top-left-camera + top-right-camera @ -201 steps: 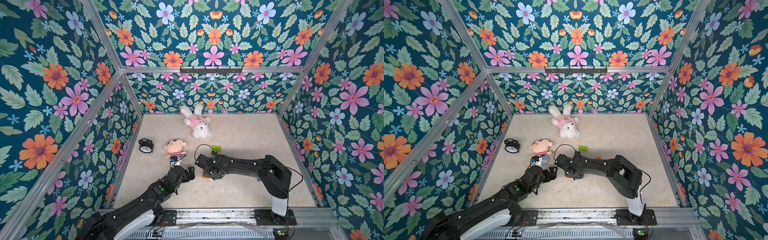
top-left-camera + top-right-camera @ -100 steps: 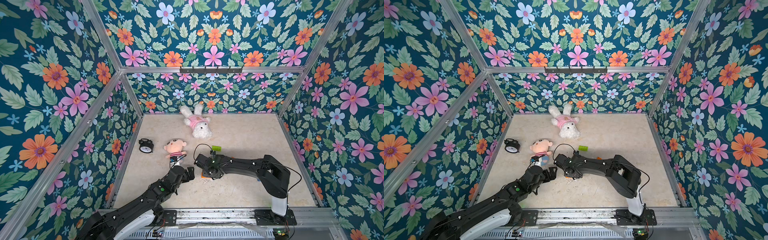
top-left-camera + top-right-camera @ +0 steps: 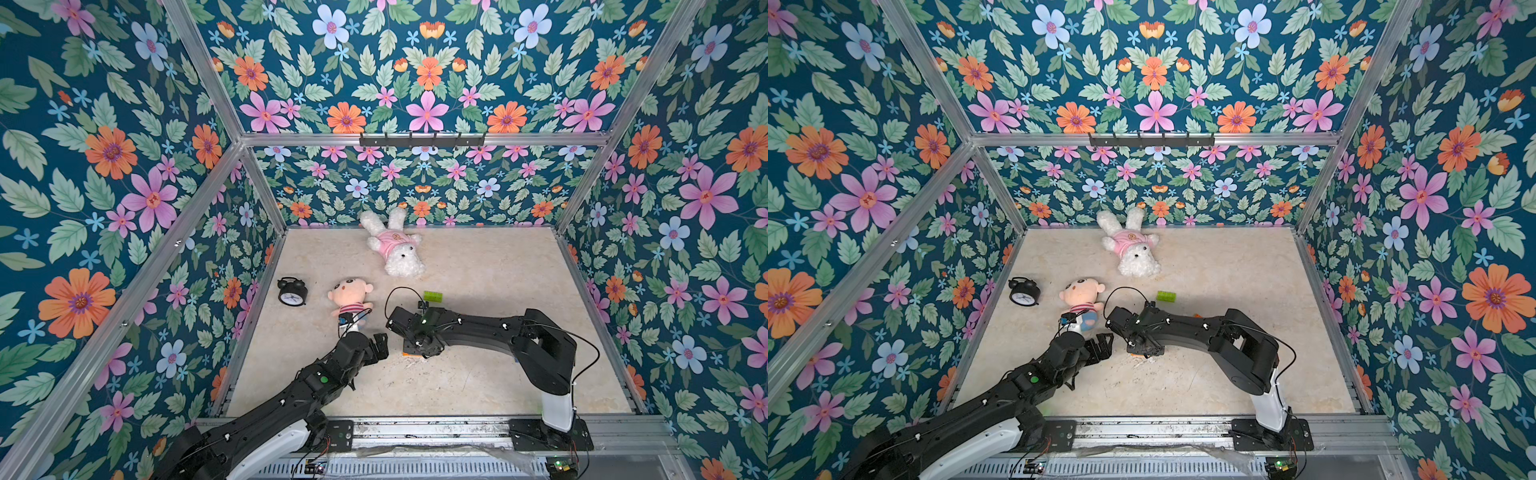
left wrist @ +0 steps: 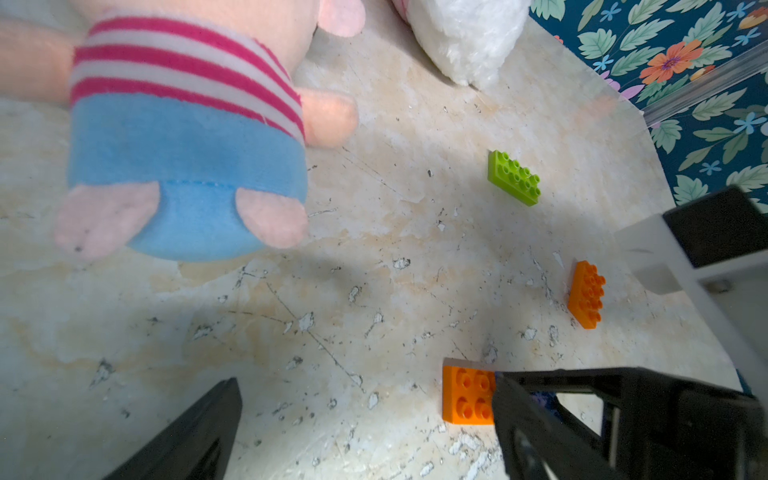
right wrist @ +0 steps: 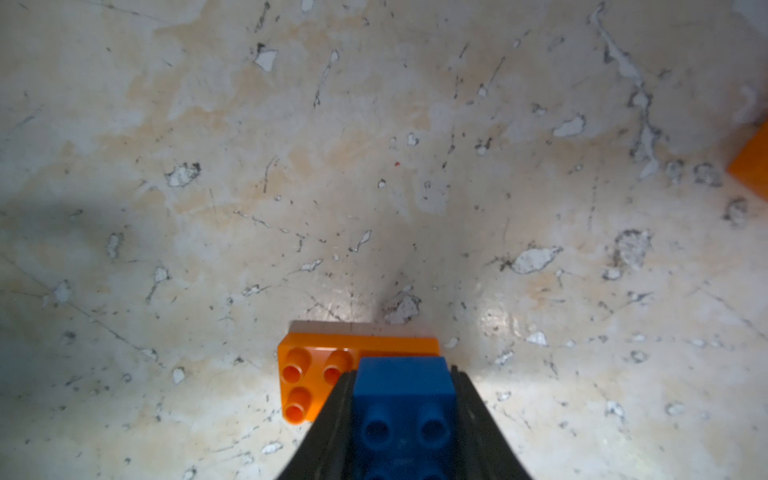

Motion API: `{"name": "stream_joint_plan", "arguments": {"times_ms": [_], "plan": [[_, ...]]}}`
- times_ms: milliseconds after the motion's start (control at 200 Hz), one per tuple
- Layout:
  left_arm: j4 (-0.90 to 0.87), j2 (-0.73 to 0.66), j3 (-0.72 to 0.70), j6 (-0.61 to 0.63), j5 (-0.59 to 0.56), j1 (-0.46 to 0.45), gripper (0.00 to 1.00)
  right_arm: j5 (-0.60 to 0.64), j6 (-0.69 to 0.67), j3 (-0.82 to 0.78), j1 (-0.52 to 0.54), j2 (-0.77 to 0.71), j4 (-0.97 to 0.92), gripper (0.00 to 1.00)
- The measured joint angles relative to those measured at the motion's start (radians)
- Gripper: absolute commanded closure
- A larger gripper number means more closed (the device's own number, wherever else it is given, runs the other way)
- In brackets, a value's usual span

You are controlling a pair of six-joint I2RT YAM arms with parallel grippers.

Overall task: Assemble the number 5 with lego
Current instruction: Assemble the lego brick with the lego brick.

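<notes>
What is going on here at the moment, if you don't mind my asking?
The right arm's fingers are shut on a blue brick, held over one end of an orange brick on the table; whether it is pressed home cannot be told. The left arm's fingers stand open and empty near the striped doll. A green brick and a second orange brick lie loose, not yet joined.
</notes>
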Motion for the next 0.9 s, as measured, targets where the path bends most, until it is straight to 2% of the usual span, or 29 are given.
{"name": "stream_joint_plan", "arguments": {"times_ms": [615,900], "plan": [[-0.017,0.001,0.006,-0.005,-0.019,0.000,0.01,0.008,-0.084,0.018,-0.002,0.058,0.003,0.80],[-0.014,0.027,0.048,-0.027,-0.040,0.000,0.01,-0.050,-0.176,-0.085,-0.073,0.003,0.173,0.80]]}}
